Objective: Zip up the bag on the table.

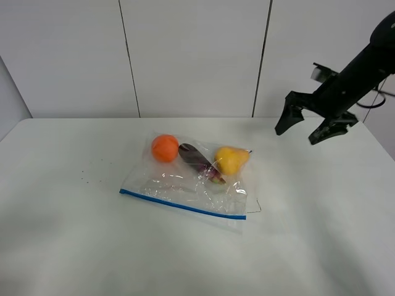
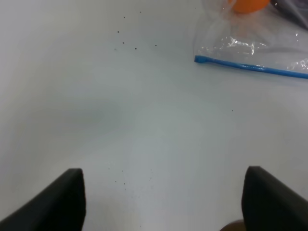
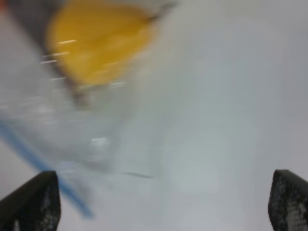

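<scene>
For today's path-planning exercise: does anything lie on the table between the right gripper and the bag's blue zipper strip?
Nothing visible does. The right gripper hangs open above the table, right of the bag; only bare tabletop lies between it and the blue zipper strip.

The bag [image 1: 185, 182] lies flat on the table [image 1: 74, 234] (blue zipper strip nearest). The right gripper [image 1: 305, 127] hangs spread wide, well apart.
</scene>
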Action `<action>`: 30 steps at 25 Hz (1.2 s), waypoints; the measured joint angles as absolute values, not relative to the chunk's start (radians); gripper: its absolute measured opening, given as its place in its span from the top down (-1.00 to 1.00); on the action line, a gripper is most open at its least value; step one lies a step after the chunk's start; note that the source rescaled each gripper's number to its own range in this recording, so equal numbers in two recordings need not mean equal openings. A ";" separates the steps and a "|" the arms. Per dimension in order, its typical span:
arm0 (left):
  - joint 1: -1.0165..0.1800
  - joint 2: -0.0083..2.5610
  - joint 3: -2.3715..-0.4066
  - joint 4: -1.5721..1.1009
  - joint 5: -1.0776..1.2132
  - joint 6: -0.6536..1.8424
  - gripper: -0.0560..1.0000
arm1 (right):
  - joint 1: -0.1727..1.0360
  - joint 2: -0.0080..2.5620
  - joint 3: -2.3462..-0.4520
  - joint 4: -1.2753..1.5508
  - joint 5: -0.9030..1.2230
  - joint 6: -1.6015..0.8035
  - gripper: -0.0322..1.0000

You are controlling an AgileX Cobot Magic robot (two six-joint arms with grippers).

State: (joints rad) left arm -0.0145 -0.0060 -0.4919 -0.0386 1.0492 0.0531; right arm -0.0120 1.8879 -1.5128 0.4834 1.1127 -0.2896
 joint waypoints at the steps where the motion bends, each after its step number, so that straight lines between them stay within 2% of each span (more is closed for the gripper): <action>1: -0.014 -0.006 -0.491 -0.039 1.049 0.053 -0.93 | -0.012 1.887 -1.548 0.414 1.130 -0.258 -1.00; 7: -0.014 -0.006 -0.491 -0.039 1.049 0.053 -0.93 | -0.012 1.881 -1.672 0.080 1.204 -0.121 -1.00; 15: -0.014 -0.006 -0.491 -0.039 1.049 0.053 -0.94 | -0.012 1.815 -1.628 0.043 1.210 -0.094 -1.00; 22: -0.014 -0.006 -0.491 -0.039 1.049 0.053 -0.94 | -0.012 1.606 -1.371 0.071 1.210 -0.091 -1.00; 30: -0.014 -0.006 -0.491 -0.039 1.049 0.053 -0.94 | -0.012 1.284 -0.979 0.085 1.211 -0.091 -1.00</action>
